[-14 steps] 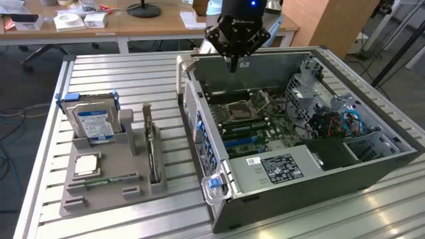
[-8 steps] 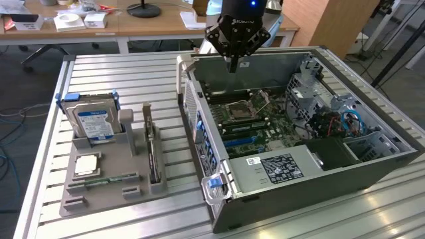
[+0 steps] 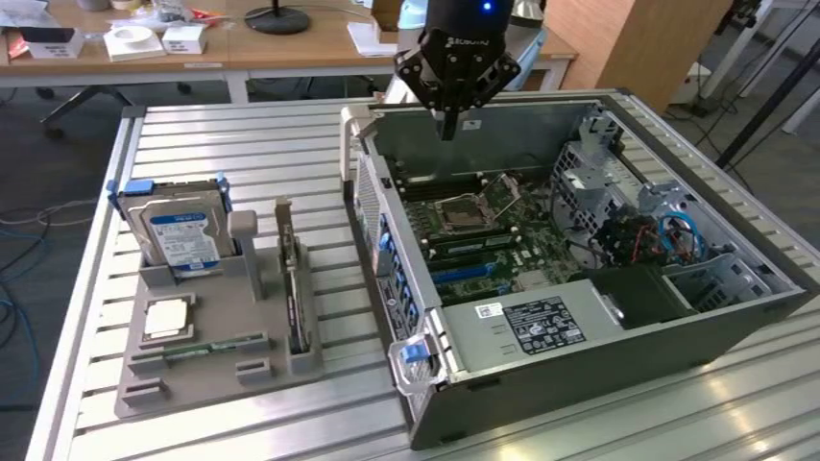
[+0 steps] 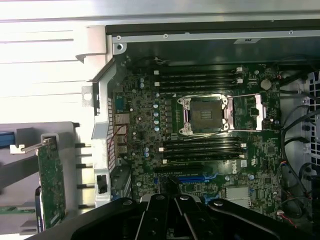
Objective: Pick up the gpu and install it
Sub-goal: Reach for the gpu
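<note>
Overhead, in the upper middle of the exterior view, the black pincer [image 3: 447, 130] hung above the far wall of an open computer case [image 3: 717, 317]. Its fingers were clenched together and gripped nothing. In the wrist view the pincer [image 4: 175, 205] looked down on the bare motherboard [image 4: 200, 145] inside the case.

The gpu [image 3: 295, 288] had not been picked up. It stood on edge in a slot of a grey holder [image 3: 211, 384] on the slatted metal counter [image 3: 230, 144], in the lower left of the exterior view. It was just beside the case's left wall and well apart from the pincer, lower in the frame and toward the exterior view's left. A hard drive [image 3: 182, 235] with a blue and white label stood upright in the same holder, further toward the exterior view's left. The wrist view caught the gpu [image 4: 52, 185] as a narrow strip of green circuit board outside the case.

The step in hand appeared to be the reach for the card. Doing it well would likely have meant spreading the fingers before descending and lining them up across the card's thin upper edge. It would also have meant staying clear of the hard drive and the case wall, then lifting straight up out of the slot so the card did not bind.
</note>
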You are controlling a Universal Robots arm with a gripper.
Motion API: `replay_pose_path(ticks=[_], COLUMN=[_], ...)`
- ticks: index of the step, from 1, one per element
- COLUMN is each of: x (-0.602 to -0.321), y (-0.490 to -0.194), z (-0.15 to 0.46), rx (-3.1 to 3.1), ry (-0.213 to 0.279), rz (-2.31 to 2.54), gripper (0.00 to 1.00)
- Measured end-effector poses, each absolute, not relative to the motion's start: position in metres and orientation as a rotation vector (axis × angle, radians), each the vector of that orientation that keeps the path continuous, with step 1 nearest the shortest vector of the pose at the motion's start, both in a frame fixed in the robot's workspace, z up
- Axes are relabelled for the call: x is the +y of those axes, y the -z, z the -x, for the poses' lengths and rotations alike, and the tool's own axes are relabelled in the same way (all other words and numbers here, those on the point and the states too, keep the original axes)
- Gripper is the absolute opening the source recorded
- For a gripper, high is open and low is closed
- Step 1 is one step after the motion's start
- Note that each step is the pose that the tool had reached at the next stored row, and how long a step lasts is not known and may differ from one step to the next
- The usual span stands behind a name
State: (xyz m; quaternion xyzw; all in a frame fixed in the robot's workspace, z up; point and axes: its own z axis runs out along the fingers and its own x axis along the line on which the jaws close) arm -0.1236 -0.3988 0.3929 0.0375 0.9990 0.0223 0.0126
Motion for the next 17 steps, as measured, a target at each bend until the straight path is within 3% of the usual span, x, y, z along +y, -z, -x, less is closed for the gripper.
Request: replay_pose_path(ticks=[17], x=[-0.399], y=[-0.391], z=[0.162], rx=[3.114], ry=[-0.069], rz=[-0.117], gripper=[0.1])
